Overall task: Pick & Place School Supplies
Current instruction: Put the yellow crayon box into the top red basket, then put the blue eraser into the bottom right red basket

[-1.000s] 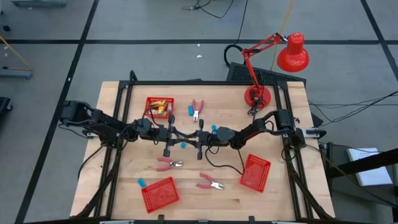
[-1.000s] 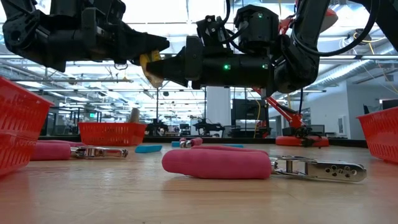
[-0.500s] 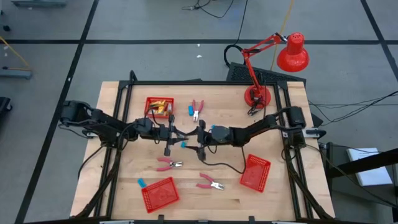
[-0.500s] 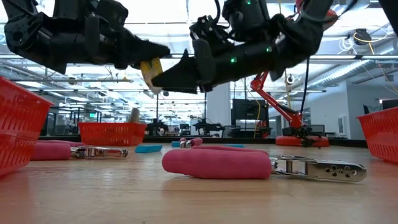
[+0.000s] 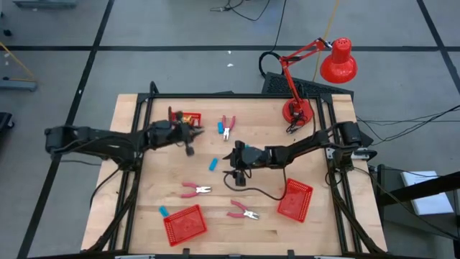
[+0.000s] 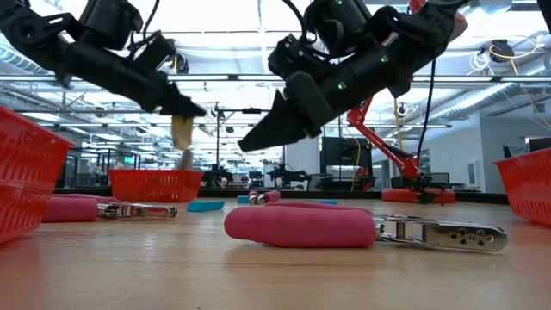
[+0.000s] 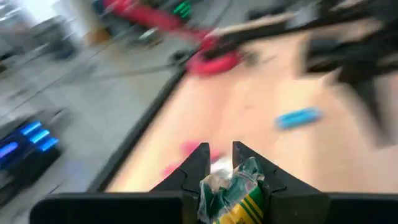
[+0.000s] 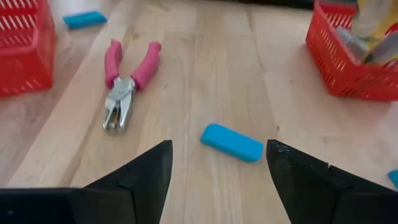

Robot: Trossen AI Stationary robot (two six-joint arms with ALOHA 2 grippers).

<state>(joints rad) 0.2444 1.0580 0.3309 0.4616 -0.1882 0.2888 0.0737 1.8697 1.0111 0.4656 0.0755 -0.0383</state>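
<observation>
- Carrying is the step in hand, I judge: the left gripper point(image 7: 221, 163) is clamped on a yellow packet point(image 7: 239, 194), its wrapper crinkled between the fingers, and in the high view it hangs just beside the far basket point(image 5: 191, 119), which already holds yellow pieces.
- Next, by my reading, the left gripper point(image 5: 188, 134) needs to sit squarely over that basket's opening before letting go; the packet point(image 6: 182, 131) is up in the air in the low view, so a drop from there could bounce off the rim.
- Over mid-table the right gripper point(image 8: 217, 163) hangs with its fingers point(image 8: 140, 174) wide apart and nothing between them, aimed at a blue block point(image 8: 231, 142) lying flat on the wood ahead of it; closing on so low a piece calls for a descent nearly to the surface.
- Other supplies lie loose: pink pliers point(image 5: 195, 190) near the centre, a second pair point(image 5: 244, 211) toward the near edge, a third point(image 5: 228, 126) by the far basket, and a blue block point(image 5: 163, 211) beside the near basket point(image 5: 185, 224).
- A third basket point(image 5: 295, 199) sits tilted at the right, near the right arm.
- The table point(image 5: 323, 230) is pale wood planks in a dark frame, with a red lamp point(image 5: 338, 62) standing near its far right corner.
- Beyond the table lies a grey tiled floor with trailing cables; the low view shows an open workshop hall under ceiling lights.
</observation>
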